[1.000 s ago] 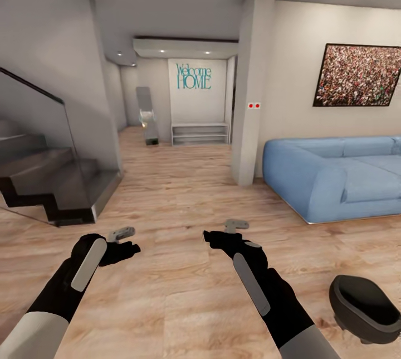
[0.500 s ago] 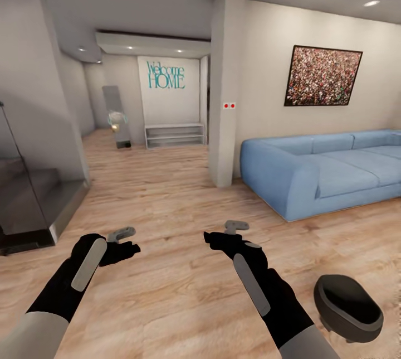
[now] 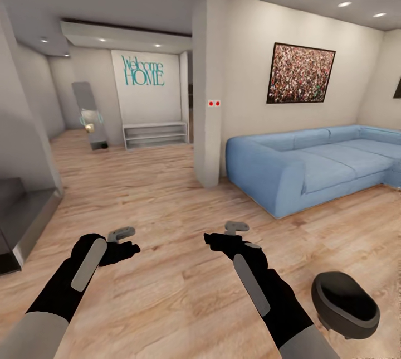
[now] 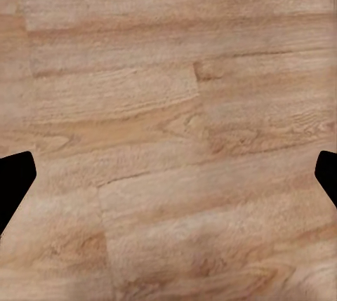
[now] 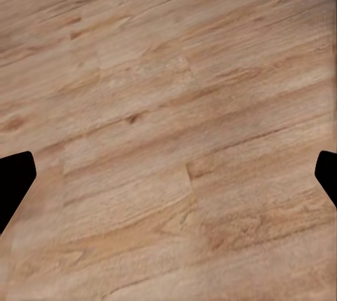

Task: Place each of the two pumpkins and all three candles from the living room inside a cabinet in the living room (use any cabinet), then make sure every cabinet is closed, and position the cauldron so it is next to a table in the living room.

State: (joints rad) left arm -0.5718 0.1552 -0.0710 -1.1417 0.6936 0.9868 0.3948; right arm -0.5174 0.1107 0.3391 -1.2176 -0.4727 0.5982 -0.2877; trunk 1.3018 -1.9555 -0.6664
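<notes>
Beside my right arm the cauldron (image 3: pixel 344 304) sits on the wood floor (image 3: pixel 167 197); both jaws wide, empty. I judge I'm searching; next, find the cabinet.

One of nearly everything, two arms, three lights over the sofa

One black cauldron (image 3: pixel 344 304) sits on the wood floor (image 3: pixel 167 192), with one blue sofa (image 3: pixel 312 161), one pillar (image 3: pixel 208 80) carrying two red dots (image 3: pixel 214 103), one fully visible framed picture (image 3: pixel 300 73) (a dark corner of another at the edge), one white low shelf (image 3: pixel 155 134), one "Welcome HOME" sign (image 3: pixel 143 71), one mirror (image 3: pixel 90 115), three ceiling lights (image 3: pixel 344 4) above the sofa wall, and two grippers: left gripper (image 3: pixel 123 238), right gripper (image 3: pixel 225 232).
</notes>
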